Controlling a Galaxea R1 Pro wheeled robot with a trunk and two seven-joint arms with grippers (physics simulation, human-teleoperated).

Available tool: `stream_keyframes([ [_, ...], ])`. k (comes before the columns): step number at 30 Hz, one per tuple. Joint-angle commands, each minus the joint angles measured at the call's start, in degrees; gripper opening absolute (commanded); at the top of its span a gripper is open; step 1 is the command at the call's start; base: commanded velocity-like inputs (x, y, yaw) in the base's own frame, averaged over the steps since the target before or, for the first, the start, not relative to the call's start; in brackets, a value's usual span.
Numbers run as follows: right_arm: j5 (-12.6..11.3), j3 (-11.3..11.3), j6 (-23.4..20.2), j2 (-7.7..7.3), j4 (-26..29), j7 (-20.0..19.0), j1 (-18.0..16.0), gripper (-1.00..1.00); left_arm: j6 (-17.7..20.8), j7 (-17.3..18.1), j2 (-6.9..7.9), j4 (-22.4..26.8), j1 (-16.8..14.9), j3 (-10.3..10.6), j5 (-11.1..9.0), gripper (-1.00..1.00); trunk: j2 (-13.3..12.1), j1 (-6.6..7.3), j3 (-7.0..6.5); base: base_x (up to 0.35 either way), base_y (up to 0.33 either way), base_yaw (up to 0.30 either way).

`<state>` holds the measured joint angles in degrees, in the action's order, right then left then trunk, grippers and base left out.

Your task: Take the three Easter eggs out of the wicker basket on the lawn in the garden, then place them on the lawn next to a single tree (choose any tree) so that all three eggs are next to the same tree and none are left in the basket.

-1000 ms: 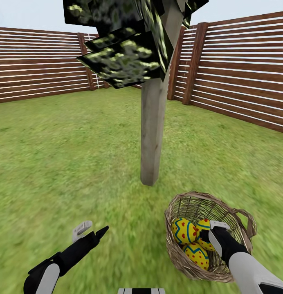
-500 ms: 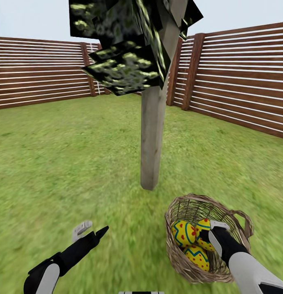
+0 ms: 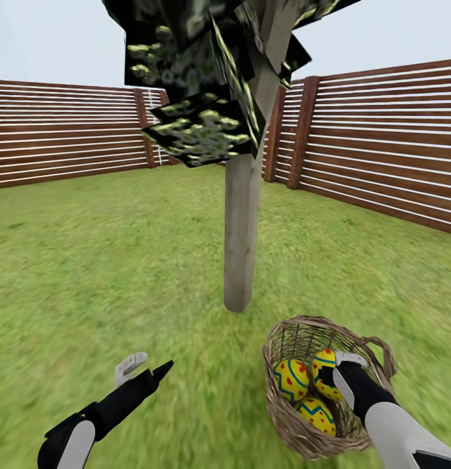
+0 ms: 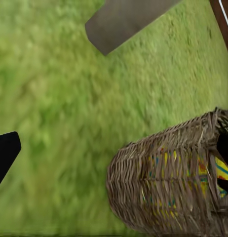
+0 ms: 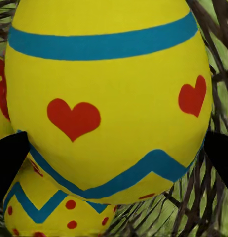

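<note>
Setting: garden lawn (image 3: 108, 260), bright mottled green, ringed by a brown slatted fence (image 3: 382, 150); pale sky above.
Tree: slim grey-tan trunk (image 3: 242, 241) rises from the grass at centre of the head view; dark blocky leaf clumps (image 3: 199, 98) flecked yellow-green hang low over it. Trunk base also shows in the left wrist view (image 4: 119, 22).
Wicker basket: round, open-weave, light brown (image 3: 297, 430), resting on the grass near the trunk base, toward the robot's right; one loop handle (image 3: 378, 355) visible on the far right rim. Left wrist view shows its woven side wall (image 4: 163, 187), with yellow egg colour glimpsed through the weave.
Easter eggs: all three sit inside the basket, clustered and touching. One at the left (image 3: 290, 380), one nearest the robot (image 3: 317, 415), one at the back (image 3: 326, 381) against the right gripper. All yellow with blue zigzag bands and red marks.
Right gripper: (image 3: 336, 374) reaches into the basket at the back egg. Right wrist view shows that egg (image 5: 109, 98) large between the two dark fingertips (image 5: 10, 158), one on each side, with red hearts and blue bands; fingers flank it closely, but actual contact cannot be told.
Left gripper: (image 3: 144, 368) hovers low over bare grass, well apart from the basket, fingers spread, holding nothing.
</note>
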<state>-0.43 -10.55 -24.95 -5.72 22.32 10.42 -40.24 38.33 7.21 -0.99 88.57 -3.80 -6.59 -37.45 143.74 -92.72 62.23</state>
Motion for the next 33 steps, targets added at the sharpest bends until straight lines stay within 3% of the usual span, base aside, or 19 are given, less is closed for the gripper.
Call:
stream_keyframes([
  [1,-0.1,-0.18,-0.27,0.05,0.09,0.04,-0.01,-1.0,0.41,0.26,-0.07,0.03,-0.03,-0.18,-0.03,1.0,0.0,0.07,-0.18,-0.303,0.0,0.0],
  [13,-0.27,0.07,-0.48,0.27,0.5,0.0,-0.01,-1.0,0.43,0.26,-0.07,-0.9,-0.06,-0.08,-0.14,1.0,-0.16,0.37,-2.84,-0.278,0.0,0.0],
  [15,-0.27,1.22,-1.16,0.32,1.88,0.03,-0.01,-1.0,0.43,0.26,-0.07,-1.22,-0.06,-0.09,-0.1,1.0,-0.18,0.43,-3.28,-0.248,0.0,0.0],
  [16,-0.28,2.55,-2.29,0.47,3.43,0.03,-0.01,-1.0,0.43,0.26,-0.07,-1.3,-0.05,-0.06,-0.12,1.0,-0.2,0.45,-3.5,-0.292,0.0,0.0],
  [18,-0.15,4.82,-6.35,2.57,8.08,0.24,0.01,-1.0,0.43,0.26,-0.07,-1.36,-0.05,-0.02,-0.16,1.0,-0.22,0.5,-3.95,-0.299,0.0,0.0],
  [21,-0.13,5.88,-10.5,4.44,14.09,3.5,-0.01,-1.0,0.43,0.26,-0.07,-1.38,-0.05,-0.01,-0.17,1.0,-0.26,0.58,-4.61,-0.312,0.0,0.0],
  [25,-0.12,7.59,-11.36,4.96,18.14,5.36,-0.01,-1.0,0.45,0.31,-0.07,-1.38,-0.07,-0.01,-0.22,1.0,-0.29,0.63,-5.05,-0.16,0.0,0.0],
  [30,0.05,8.24,-13.01,5.06,29.93,6.49,-0.01,-1.0,0.51,0.41,-0.05,-1.38,-0.02,-0.16,-0.42,1.0,-0.29,0.63,-5.05,-0.011,0.0,0.0],
  [32,0.01,10.1,-16.31,5.48,36.04,7.3,-0.01,-1.0,0.52,0.43,-0.02,-1.38,-0.03,-0.18,-0.43,1.0,-0.29,0.63,-5.05,-0.001,0.0,0.0],
  [33,0.0,12.15,-17.6,6.21,39.52,7.67,-0.01,-1.0,0.52,0.43,0.0,-1.38,-0.01,-0.21,-0.41,1.0,-0.29,0.63,-5.05,0.0,0.0,0.0],
])
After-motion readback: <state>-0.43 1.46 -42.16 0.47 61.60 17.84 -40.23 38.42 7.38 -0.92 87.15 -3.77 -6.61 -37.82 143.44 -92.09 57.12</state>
